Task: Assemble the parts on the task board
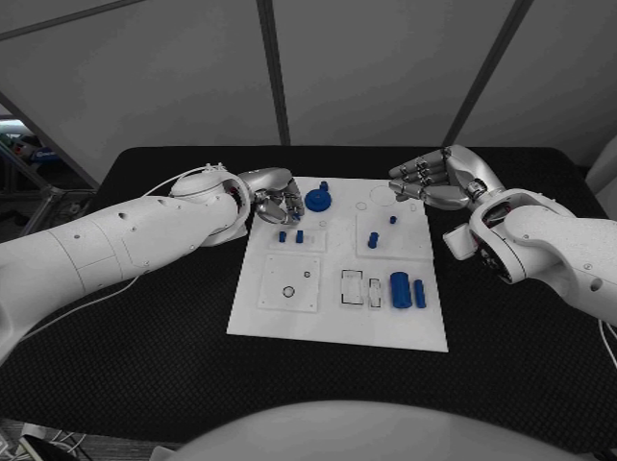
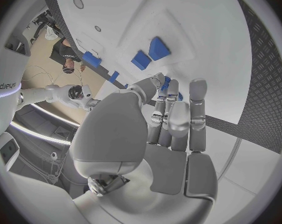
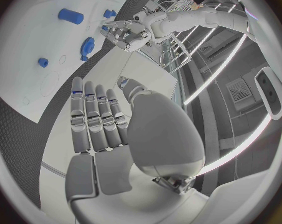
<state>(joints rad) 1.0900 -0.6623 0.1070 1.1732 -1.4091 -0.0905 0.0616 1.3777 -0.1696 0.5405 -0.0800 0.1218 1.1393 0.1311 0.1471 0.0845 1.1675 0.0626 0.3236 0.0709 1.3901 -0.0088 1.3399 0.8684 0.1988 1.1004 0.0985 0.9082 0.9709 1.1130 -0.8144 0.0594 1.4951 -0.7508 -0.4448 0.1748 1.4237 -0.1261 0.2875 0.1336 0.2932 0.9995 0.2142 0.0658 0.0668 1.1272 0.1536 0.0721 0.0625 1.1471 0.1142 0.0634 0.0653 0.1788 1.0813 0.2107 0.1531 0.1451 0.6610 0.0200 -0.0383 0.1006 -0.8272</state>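
**Part in hand: left hand holding a small blue part, right hand bare, at the board's far corners**

Left to right. Left hand (image 1: 271,205) over the far left corner of the board (image 1: 336,331), just beside the gear (image 1: 318,200). Fingers curled in the left wrist view, thumb tip brought up to the fingertips, a small blue part in the grasp. A scrap of blue between the fingertips there, too hidden to name.

Step in hand, by judgement: holding a small blue part, lifted above the board, with most others still loose on the board. Calls for keeping the pinch on the part already held, then carrying it to a matching seat such as the slot (image 1: 353,286) in the near half. Cannot tell which seat fits which part.

Count:
- 1 board, flat in the middle of the table (image 1: 142,327).
- 1 gear at the far edge, with 1 short stub just beyond it; touching or apart, cannot tell.
- 1 small blue part in the left hand.
- 2 small pegs side by side in the left half.
- 2 pegs (image 1: 373,240) right of centre, near each other but apart.
- 2 cylinders (image 1: 400,290) lying side by side at the near right.

Right hand (image 1: 440,181) at the far right corner, beside the board's edge. Fingers straight and side by side in the right wrist view, thumb clear, holding nothing.
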